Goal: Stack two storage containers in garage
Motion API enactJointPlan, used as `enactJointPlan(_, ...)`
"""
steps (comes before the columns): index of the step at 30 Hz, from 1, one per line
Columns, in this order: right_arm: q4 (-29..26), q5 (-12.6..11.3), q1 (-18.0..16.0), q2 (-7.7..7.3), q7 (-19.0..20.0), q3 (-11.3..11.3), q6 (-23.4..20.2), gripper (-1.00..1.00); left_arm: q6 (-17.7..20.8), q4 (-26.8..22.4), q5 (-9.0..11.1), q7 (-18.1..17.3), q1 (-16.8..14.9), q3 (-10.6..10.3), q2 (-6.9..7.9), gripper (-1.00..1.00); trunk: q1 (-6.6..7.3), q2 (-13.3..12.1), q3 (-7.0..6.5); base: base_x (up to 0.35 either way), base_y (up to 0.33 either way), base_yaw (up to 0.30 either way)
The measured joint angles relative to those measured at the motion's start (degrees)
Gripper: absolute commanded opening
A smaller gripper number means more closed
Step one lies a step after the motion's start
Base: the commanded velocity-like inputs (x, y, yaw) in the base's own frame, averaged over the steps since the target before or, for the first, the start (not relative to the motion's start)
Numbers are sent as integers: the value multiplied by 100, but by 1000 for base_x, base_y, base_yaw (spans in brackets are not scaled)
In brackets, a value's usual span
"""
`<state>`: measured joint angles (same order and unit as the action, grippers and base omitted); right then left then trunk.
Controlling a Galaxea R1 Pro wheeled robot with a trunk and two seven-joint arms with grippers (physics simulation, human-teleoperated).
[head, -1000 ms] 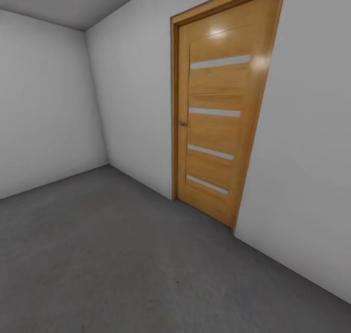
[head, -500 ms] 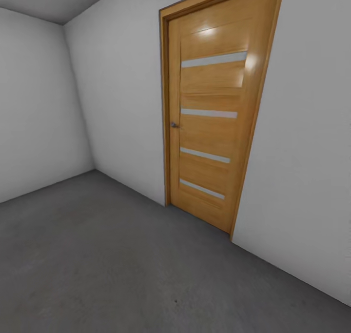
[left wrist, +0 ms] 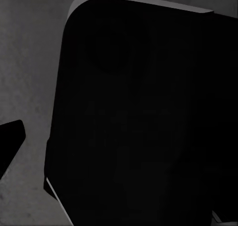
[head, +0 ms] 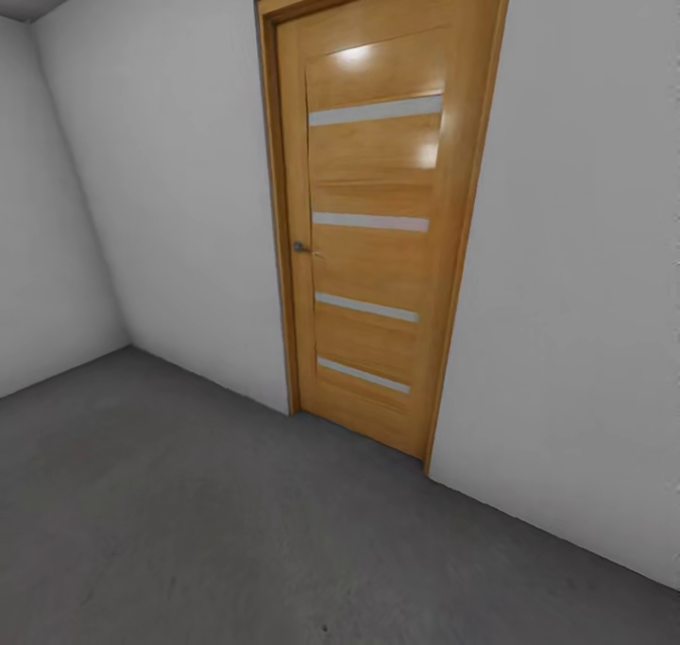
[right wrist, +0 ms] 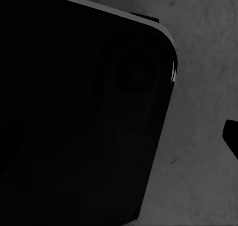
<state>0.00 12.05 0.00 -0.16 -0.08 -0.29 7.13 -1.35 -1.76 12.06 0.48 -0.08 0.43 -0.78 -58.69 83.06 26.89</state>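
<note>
The two storage containers are out of view. I face a corner of the garage, with its dark grey concrete floor running up to plain white walls. In the left wrist view a large black rounded body hangs over the grey floor, and a dark fingertip pokes in at the frame's edge. The right wrist view has a similar black body above the floor, with a dark fingertip at the edge. I cannot tell how either pair of jaws stands.
A closed wooden door with four pale horizontal strips and a small metal handle stands in the white wall ahead. The room's corner lies at the far left. Bare concrete stretches in front of the door.
The whole head view has shifted: the door has slid left in the picture and looks larger, so the camera has turned right and come closer. Nothing in the room has moved.
</note>
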Motion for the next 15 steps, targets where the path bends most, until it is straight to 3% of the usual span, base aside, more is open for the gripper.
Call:
enactJointPlan(12,0,-5,-1,1,0,0,0,100,0,0,-4,0,0,0,0,100,0,0,0,323,142,-277)
enactJointPlan(15,0,4,-1,-4,0,4,1,100,0,0,-5,0,0,0,0,100,0,0,1,323,142,-115)
